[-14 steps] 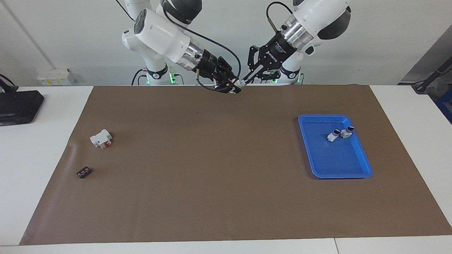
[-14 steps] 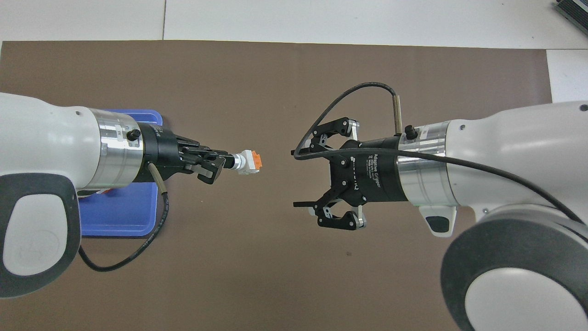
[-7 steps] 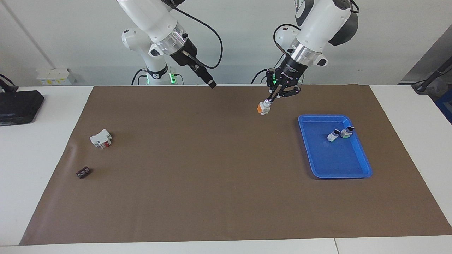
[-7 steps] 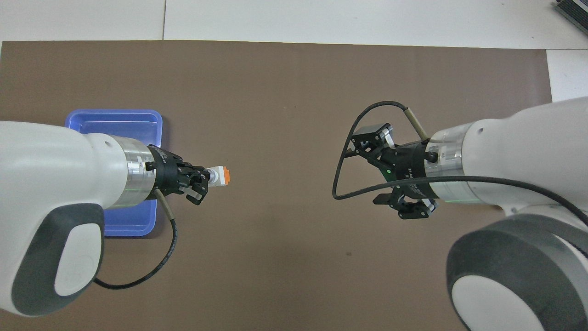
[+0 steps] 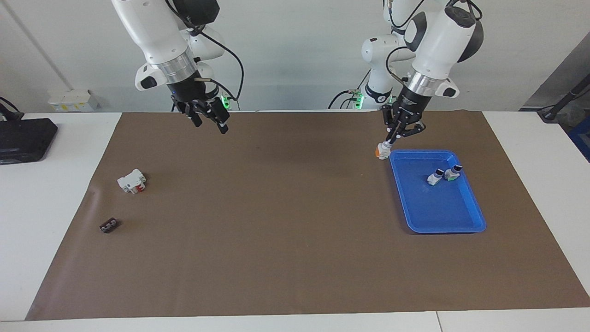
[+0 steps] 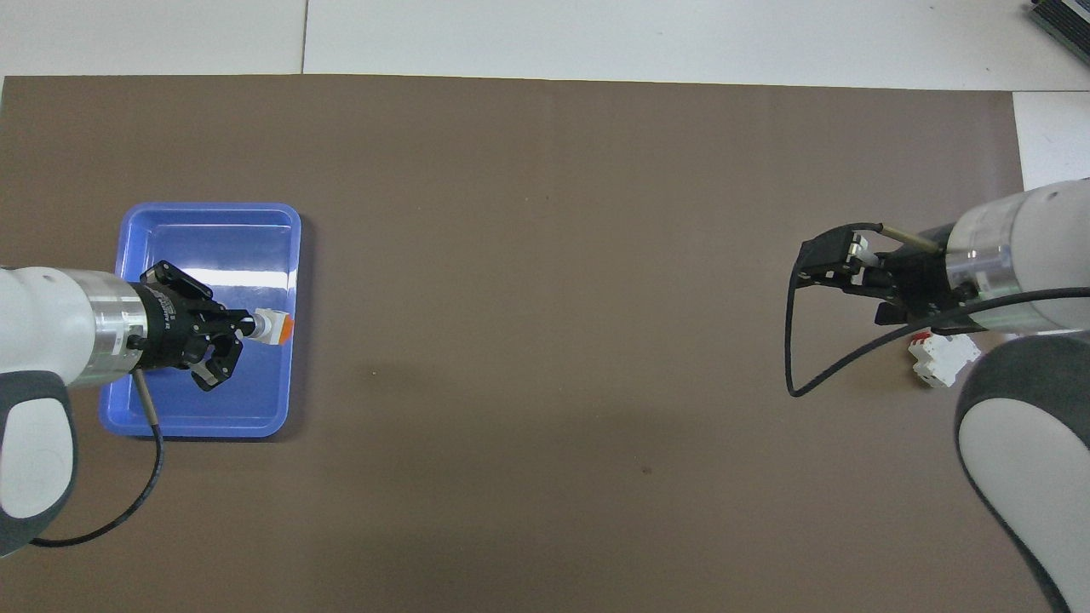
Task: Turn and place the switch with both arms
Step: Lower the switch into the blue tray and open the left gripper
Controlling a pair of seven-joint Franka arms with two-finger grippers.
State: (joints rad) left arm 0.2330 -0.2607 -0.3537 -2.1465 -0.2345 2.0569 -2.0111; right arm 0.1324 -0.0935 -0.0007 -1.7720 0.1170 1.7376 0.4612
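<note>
Left hand, clenched on the switch, holds it in the air over the rim of the blue tray at the edge toward the right arm's end of the counter. Inside the tray lie two small switches. Right hand, fingers released, hangs well apart from the tray, grasping nothing.

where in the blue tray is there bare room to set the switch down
The blue tray is bare over most of its floor, the whole part farther from the robots. Two white-and-green switches crowd the corner nearer the robots. The left gripper holds the switch over the tray's rim.
</note>
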